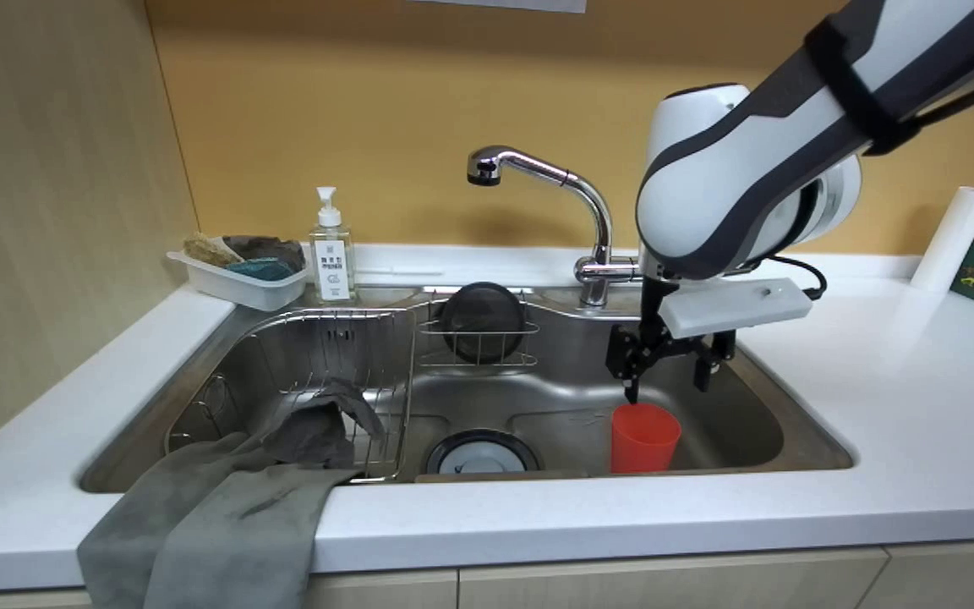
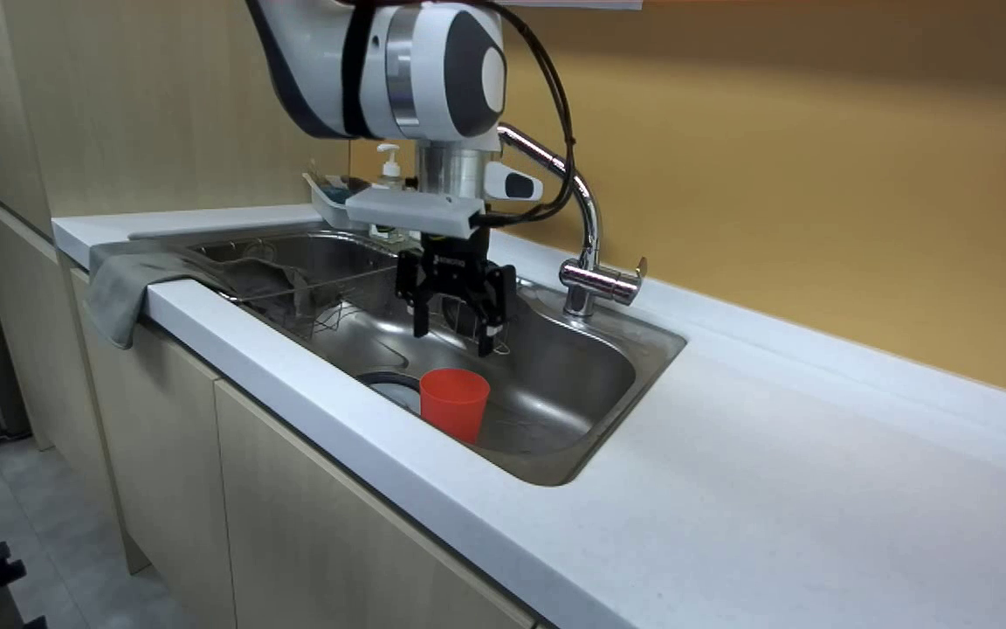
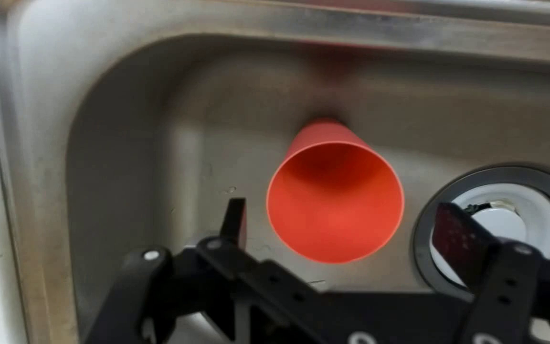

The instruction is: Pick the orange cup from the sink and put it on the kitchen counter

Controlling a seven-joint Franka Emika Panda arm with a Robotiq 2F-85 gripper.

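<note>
Brightly orange-red, the tapering cup (image 3: 335, 200) stands upright in the sink (image 1: 753, 414), the tool (image 2: 454, 335) spread wide, empty.

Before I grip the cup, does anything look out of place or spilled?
Only the grey cloth: it hangs untidily over the front of the counter, with darker fabric crumpled across the wire rack, perhaps part of it. The orange cup stands upright; no obvious spill or damage shows.
</note>
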